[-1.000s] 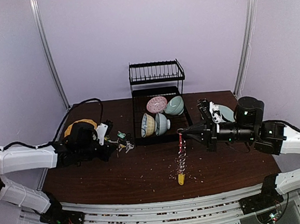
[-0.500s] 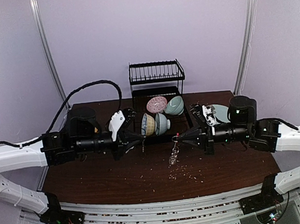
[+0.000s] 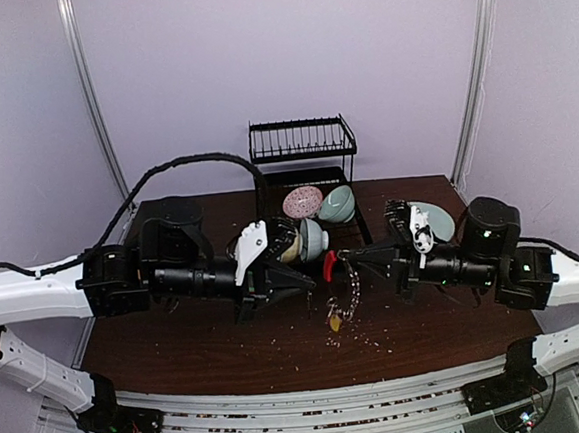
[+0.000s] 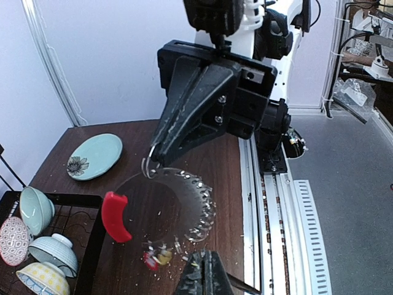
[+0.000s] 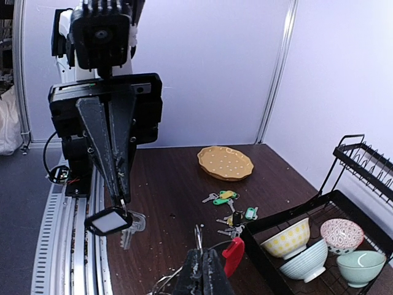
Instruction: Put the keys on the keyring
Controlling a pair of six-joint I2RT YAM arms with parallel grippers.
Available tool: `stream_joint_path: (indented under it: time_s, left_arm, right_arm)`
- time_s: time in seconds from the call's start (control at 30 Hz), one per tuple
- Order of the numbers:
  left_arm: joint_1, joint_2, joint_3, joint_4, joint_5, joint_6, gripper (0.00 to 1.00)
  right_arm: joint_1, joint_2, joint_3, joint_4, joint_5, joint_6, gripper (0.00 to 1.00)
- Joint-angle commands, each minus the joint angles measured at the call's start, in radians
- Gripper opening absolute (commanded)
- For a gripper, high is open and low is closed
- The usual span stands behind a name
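Note:
The keyring point(image 4: 195, 198), a big silver ring with a red sleeve point(image 4: 115, 216) and several small split rings, hangs over the table. My right gripper point(image 5: 201, 263) is shut on its top; its black fingers point(image 4: 184, 114) fill the left wrist view. Blurred red and yellow tags point(image 4: 156, 257) dangle from the ring's bottom. My left gripper point(image 3: 313, 286) is shut on the small ring of a silver key point(image 5: 132, 228) with a black-framed white tag point(image 5: 109, 221). It faces the right gripper point(image 3: 345, 259) closely. Several loose keys point(image 5: 230, 212) with green, yellow and teal tags lie on the table.
A black dish rack point(image 3: 302, 150) at the back centre holds bowls point(image 3: 313, 237). A teal plate point(image 4: 94, 157) lies at the back right. A yellow plate point(image 5: 225, 163) sits at the back left. A metal rail point(image 4: 270, 203) runs along the near table edge.
My left arm has swung from the left side to the centre, carrying the key up to the keyring. The right gripper has raised the keyring and drawn back slightly right; the ring swings.

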Motion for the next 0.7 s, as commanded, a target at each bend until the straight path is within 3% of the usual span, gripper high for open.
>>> stream_joint_path:
  time_s: [0.0,0.27,0.5,0.67]
  left_arm:
    - [-0.009,-0.002,0.016,0.065,0.064,-0.017,0.00]
    - [-0.023,0.022,0.041,0.108,0.093,-0.002,0.00]
    - [-0.025,0.019,0.026,0.133,0.106,0.030,0.00]
    - [-0.025,0.030,0.042,0.133,0.142,0.049,0.00]
  right_arm:
    - [0.067,-0.041,-0.072,0.196,0.173,-0.191,0.00]
    - [0.159,-0.061,-0.186,0.366,0.187,-0.468,0.00]
    - [0.164,-0.100,-0.254,0.475,0.048,-0.616,0.00]
    - [0.165,-0.070,-0.187,0.369,0.033,-0.684,0.00]
